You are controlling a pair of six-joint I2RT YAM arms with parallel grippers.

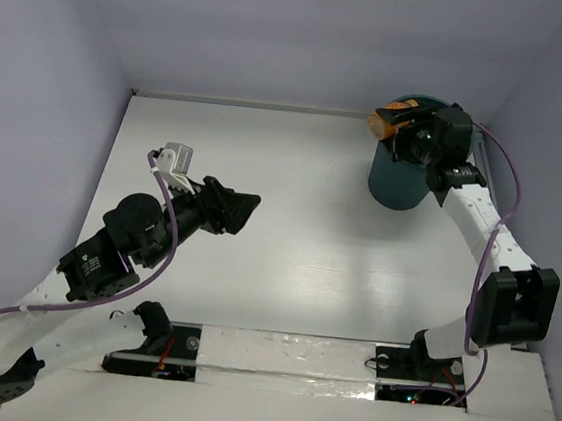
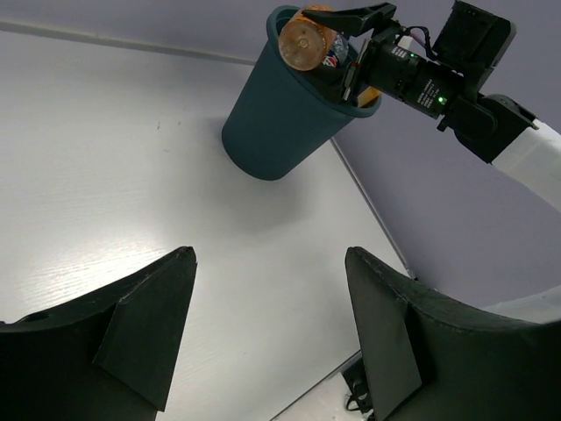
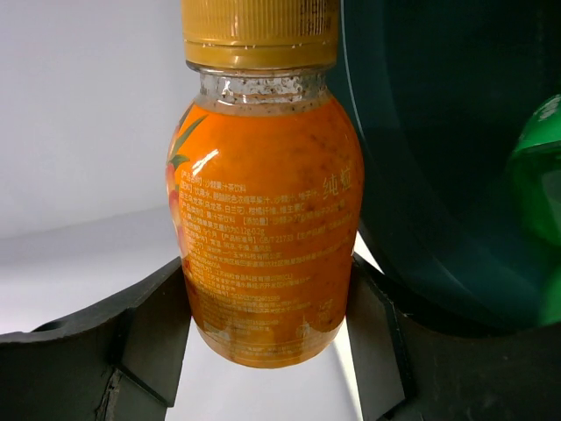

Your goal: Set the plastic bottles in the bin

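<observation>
From above, the left gripper point(image 1: 241, 209) hangs over the left part of the white table point(image 1: 306, 263), its jaws spread and nothing between them. At the far right, the right gripper point(image 1: 403, 123) holds an orange bottle point(image 1: 382, 122) sideways over the rim of the bin point(image 1: 394, 187), which stands near the far wall.

The left wrist camera shows its own fingers point(image 2: 145, 329) wide apart with only bare table between them. Beyond them the bin point(image 2: 280, 123) appears tilted in the frame, and the orange bottle point(image 2: 304, 39) is at its mouth.

In the right wrist view, the jaws are partly open and clamp the orange bottle point(image 3: 263, 237) by its lower body. Its yellow cap point(image 3: 259, 31) is at the top of the frame. A green bottle point(image 3: 536, 189) lies inside the bin point(image 3: 421, 175), to the right.
</observation>
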